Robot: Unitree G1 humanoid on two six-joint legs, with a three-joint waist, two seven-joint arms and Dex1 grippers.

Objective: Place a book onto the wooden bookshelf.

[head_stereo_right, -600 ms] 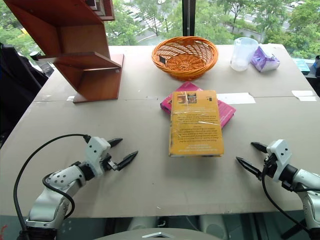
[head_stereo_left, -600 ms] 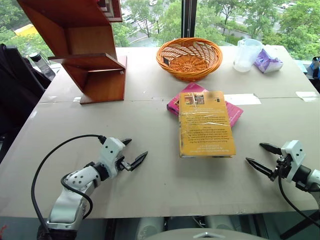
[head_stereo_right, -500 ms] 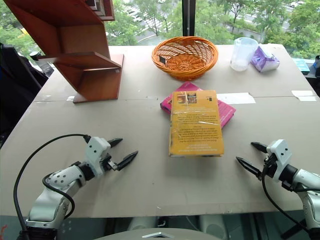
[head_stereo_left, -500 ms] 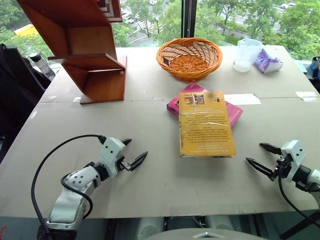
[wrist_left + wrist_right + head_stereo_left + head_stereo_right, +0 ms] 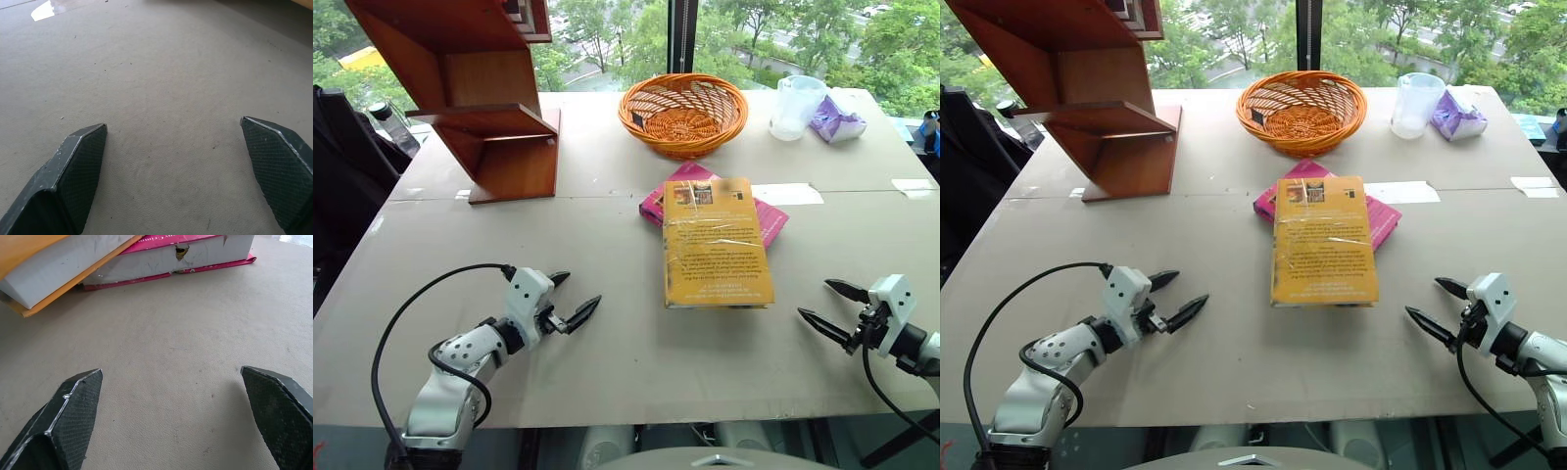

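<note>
Left eye view: my left end effector (image 5: 570, 299) hangs low over the near left of the table (image 5: 607, 245), its two black, pointed fingers spread wide with nothing between them. My right end effector (image 5: 830, 307) sits at the near right, its tapered fingers likewise wide apart and empty. In the wrist views the finger pads (image 5: 80, 166) show a fine cross-hatched grip texture, and the table beneath is a matte, grey-beige surface with small specks.

Between my two arms, a little farther out, the book (image 5: 716, 242) lies flat: a yellow-orange hardcover in shiny, crinkled plastic wrap, its far end resting on a pink-magenta book (image 5: 677, 191) lying under it. From my right wrist view its white page edge (image 5: 54, 271) tilts up over the pink one.

Farther off stands a round orange wicker basket (image 5: 683, 114) of open weave. At the far left is the wooden bookshelf (image 5: 475, 93), smooth reddish-brown boards with slanted sides.

Compared with half a second ago, my right end effector has stayed practically in place; the book has not moved.
</note>
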